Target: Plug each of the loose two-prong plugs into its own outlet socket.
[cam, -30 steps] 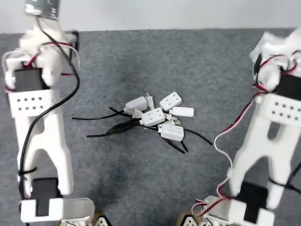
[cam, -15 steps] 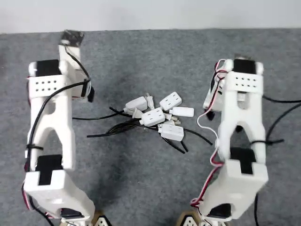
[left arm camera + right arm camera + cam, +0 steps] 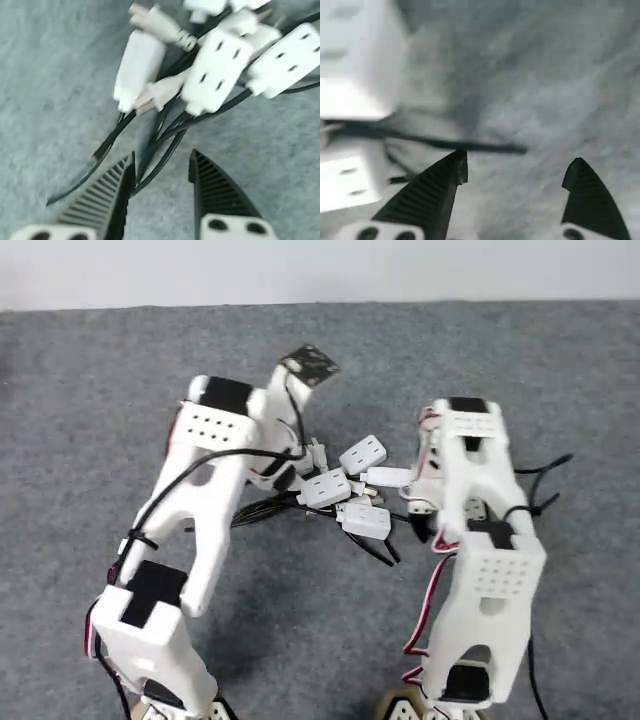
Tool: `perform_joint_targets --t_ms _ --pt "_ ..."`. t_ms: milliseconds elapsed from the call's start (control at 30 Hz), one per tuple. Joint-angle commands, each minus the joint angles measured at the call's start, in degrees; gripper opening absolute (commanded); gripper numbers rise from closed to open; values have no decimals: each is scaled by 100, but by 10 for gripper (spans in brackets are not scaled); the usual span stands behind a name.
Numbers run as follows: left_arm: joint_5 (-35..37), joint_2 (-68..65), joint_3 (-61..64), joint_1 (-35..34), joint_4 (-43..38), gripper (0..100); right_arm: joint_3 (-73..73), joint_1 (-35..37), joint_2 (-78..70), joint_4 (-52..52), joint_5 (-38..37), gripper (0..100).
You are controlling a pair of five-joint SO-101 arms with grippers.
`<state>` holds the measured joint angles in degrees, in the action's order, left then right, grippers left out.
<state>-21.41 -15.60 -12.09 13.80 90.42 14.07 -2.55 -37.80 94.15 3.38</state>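
From above, the heap of plugs and sockets (image 3: 345, 490) is seen on the worktop (image 3: 90, 360) between both arms. At the left wrist, the left end effector (image 3: 162, 159), open, is held over black cords (image 3: 159, 131). A loose plug (image 3: 157, 94) is found just ahead, slanted across the gap. At the right wrist, the right end effector (image 3: 520, 160) is shown open and empty, with a socket block (image 3: 357, 65) off to one side.

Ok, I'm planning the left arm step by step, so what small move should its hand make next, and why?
Probably ease the left hand forward over the black cords to the nearest loose plug and straddle its body. The hand is open and empty, and that plug lies just beyond its fingertips, unplugged, beside an outlet socket.
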Motion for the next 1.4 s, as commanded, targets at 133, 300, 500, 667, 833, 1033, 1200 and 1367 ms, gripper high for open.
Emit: perform_joint_targets --t_ms 133,300,500,667,833,1033,1200,1367 --pt "-167 -53 -40 501 -229 163 211 -787 -259 -409 -105 296" --pt "-343 -193 -57 712 -422 164 211 -778 -338 -523 132 296" --pt "-1240 -668 382 1196 -387 164 360 -1033 -365 -567 325 296" --pt "-1574 -967 558 1415 -853 164 422 -1288 -365 -690 484 296" --pt "-1565 -985 541 1398 -1213 164 413 -1279 -365 -716 536 296" --pt "-1565 -976 110 1415 -782 164 413 -1174 -365 -725 492 296" --pt "-1565 -985 -259 1433 -501 166 413 -1165 -365 -725 492 296" --pt "-1565 -1046 -347 1424 -853 167 413 -1165 -365 -725 492 296"
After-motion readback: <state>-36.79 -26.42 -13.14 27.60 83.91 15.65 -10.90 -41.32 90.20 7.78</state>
